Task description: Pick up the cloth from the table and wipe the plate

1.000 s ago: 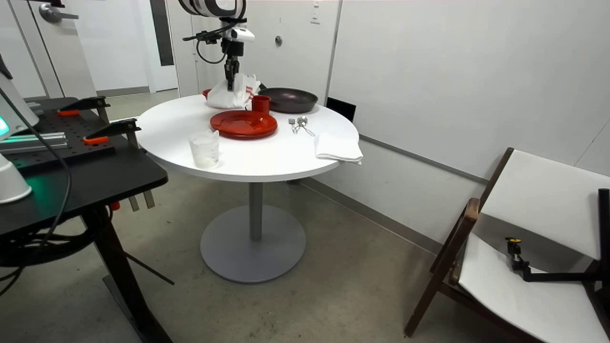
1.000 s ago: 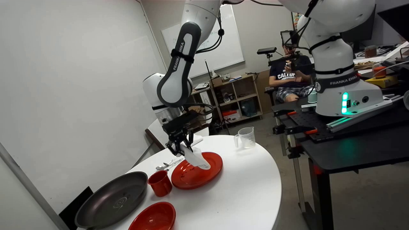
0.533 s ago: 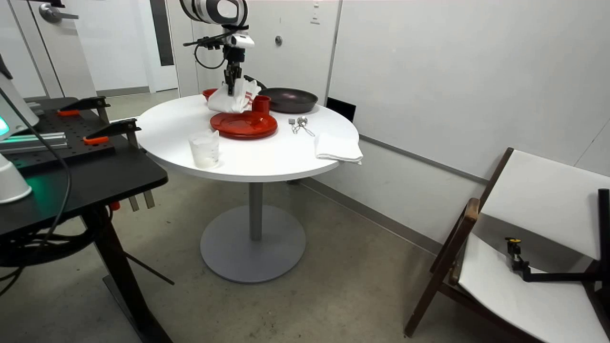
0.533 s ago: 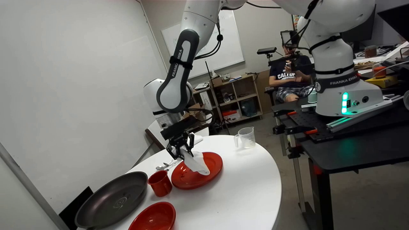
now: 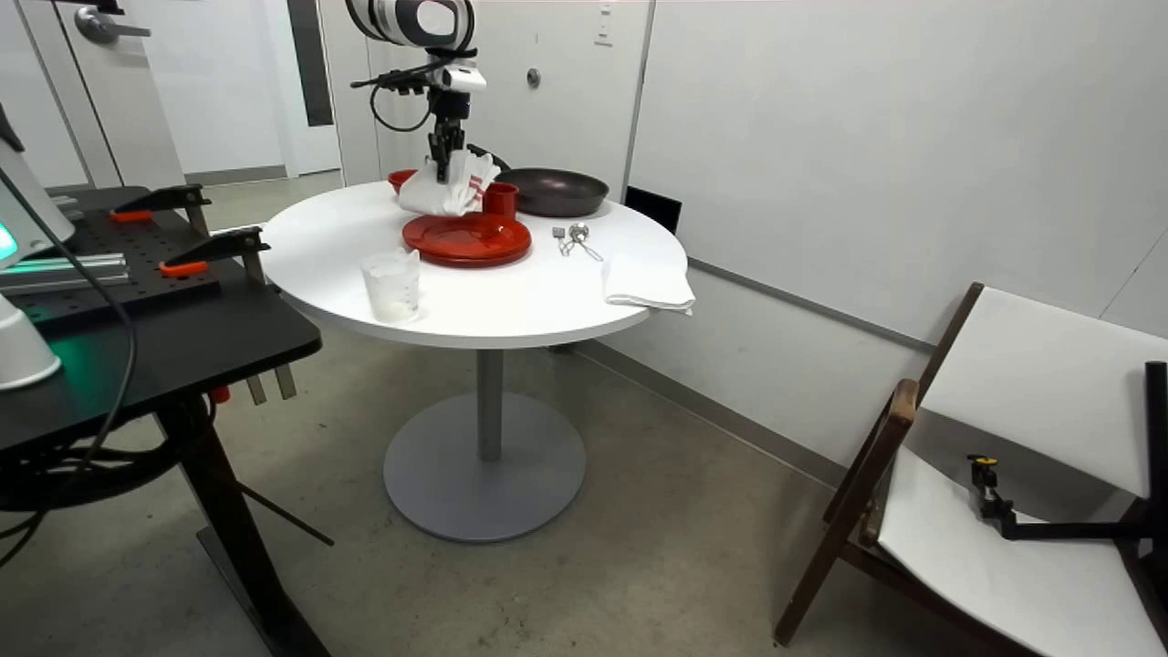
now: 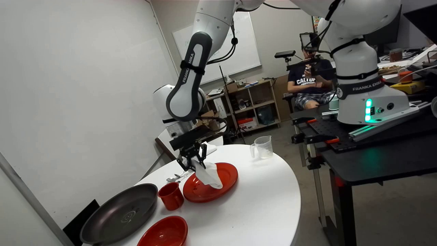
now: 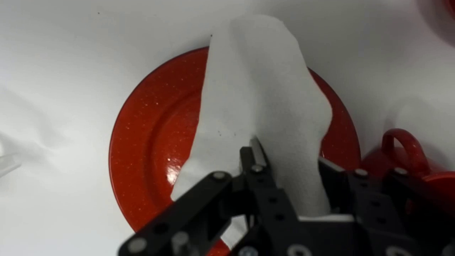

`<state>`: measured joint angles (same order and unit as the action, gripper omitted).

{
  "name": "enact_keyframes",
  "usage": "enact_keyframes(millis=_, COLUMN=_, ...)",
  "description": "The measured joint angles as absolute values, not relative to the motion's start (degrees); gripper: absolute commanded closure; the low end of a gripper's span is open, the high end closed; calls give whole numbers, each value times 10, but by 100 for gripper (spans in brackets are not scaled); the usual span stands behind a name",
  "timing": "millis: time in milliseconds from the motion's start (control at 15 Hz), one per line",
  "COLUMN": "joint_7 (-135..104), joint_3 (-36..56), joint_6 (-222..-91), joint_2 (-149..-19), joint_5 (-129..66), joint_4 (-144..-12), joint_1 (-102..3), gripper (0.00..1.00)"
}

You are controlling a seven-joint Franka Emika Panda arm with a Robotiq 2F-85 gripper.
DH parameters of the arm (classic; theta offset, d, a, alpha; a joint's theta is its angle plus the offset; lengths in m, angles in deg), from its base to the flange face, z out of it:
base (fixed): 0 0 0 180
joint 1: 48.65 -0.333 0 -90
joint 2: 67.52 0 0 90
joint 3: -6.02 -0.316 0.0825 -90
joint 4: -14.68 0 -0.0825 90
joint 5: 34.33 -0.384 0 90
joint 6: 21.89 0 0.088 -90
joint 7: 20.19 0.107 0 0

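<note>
A white cloth with red stripes hangs in my gripper, which also shows in an exterior view. In the wrist view the cloth is bunched between the fingers, which stand apart with fabric filling the gap. It hangs over the red plate and reaches past its rim. The plate seems stacked on another red plate in an exterior view. The cloth's lower end is close to the plate's surface; I cannot tell whether it touches.
A red mug stands close beside the plate. A dark pan and a red bowl are nearby. A clear measuring jug, metal spoons and a folded white cloth also lie on the round table.
My gripper has come down with the cloth, bringing the cloth lower over the plate. In the last half second it has barely moved.
</note>
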<state>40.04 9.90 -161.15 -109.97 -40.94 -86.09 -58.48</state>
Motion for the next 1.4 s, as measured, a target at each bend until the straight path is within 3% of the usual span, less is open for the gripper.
enact_keyframes(millis=933, joint_7=400, joint_3=99, joint_6=-1612, joint_2=-1100, joint_5=-410, joint_4=-860, joint_1=-585, gripper=77)
enact_keyframes(millis=1000, joint_7=400, joint_3=99, joint_6=-1612, joint_2=-1100, joint_5=-410, joint_4=-860, joint_1=-585, gripper=93)
enact_keyframes(millis=1400, joint_7=406, joint_3=100, joint_6=-1618, joint_2=-1105, joint_5=-416, joint_4=-860, joint_1=-583, gripper=93)
